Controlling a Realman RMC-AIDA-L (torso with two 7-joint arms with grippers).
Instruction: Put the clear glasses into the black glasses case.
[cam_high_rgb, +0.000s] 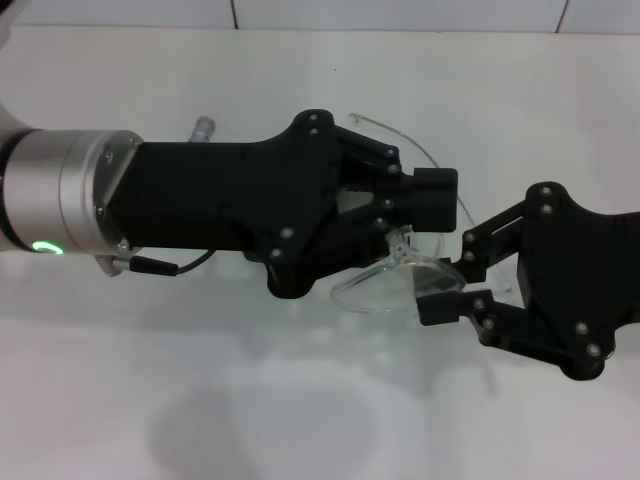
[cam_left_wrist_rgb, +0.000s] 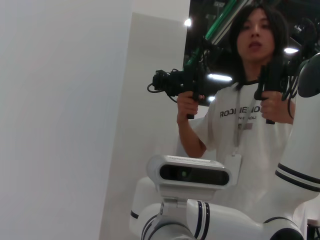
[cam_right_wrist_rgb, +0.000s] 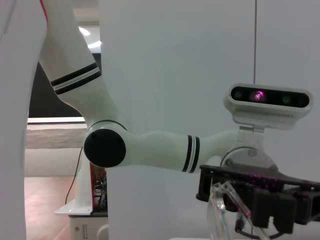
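Both arms meet in the air above the middle of the white desk (cam_high_rgb: 300, 80), holding between them the clear glasses (cam_high_rgb: 395, 283), a fully transparent wraparound plastic pair with clear temple arms. The left gripper (cam_high_rgb: 400, 232), black and reaching in from the desk's left edge, has its jaws drawn narrow on the glasses near the bridge or upper rim of the lens. The right gripper (cam_high_rgb: 455, 275), coming from the right edge, has its jaws around the outer end of the lens; whether they press on it or only bracket it cannot be told for sure, though they look closed onto it. One temple arm arcs up and back behind the left gripper towards the desk's far edge. The right wrist view shows the lens edge (cam_right_wrist_rgb: 220, 210) just beside the other arm's black gripper. The black glasses case is in none of the views; it may be hidden under the arms. A small grey cylindrical object (cam_high_rgb: 203, 128) peeks out behind the left arm. In my judgement the glasses are lifted and mid-handover or being steadied, and the placing into the case remains wholly undone.
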